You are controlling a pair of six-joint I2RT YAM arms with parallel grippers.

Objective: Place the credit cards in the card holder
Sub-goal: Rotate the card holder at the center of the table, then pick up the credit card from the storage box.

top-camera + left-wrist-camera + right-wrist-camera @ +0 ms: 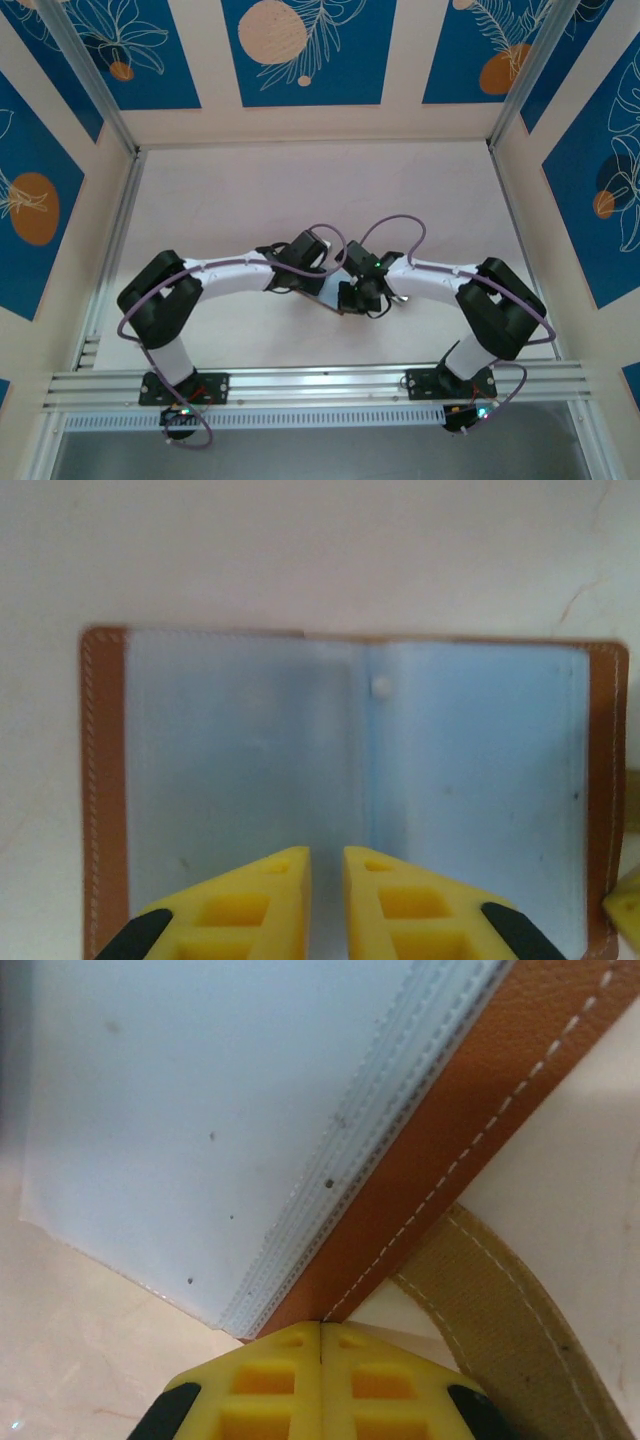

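The card holder (240,770) lies open and flat on the pale table, with a brown leather rim, bluish-grey pockets and a small snap stud beside its fold. My left gripper (327,852) hovers over the near end of the fold. Its yellow fingers (270,880) stand a narrow slit apart, and I make out nothing between them. My right gripper (321,1325) is shut, tips together at the corner of the card holder's brown stitched edge (470,1120). The tan snap tab (500,1300) curves out beside it. From above, both grippers (335,290) meet over the holder. The credit cards are out of view.
One yellow tip of the right gripper (625,905) pokes in at the holder's right edge. An aluminium rail (320,385) runs along the near table edge by the arm bases. Walls with blue panels (305,50) enclose the pale table (320,190). Purple cables loop over both arms.
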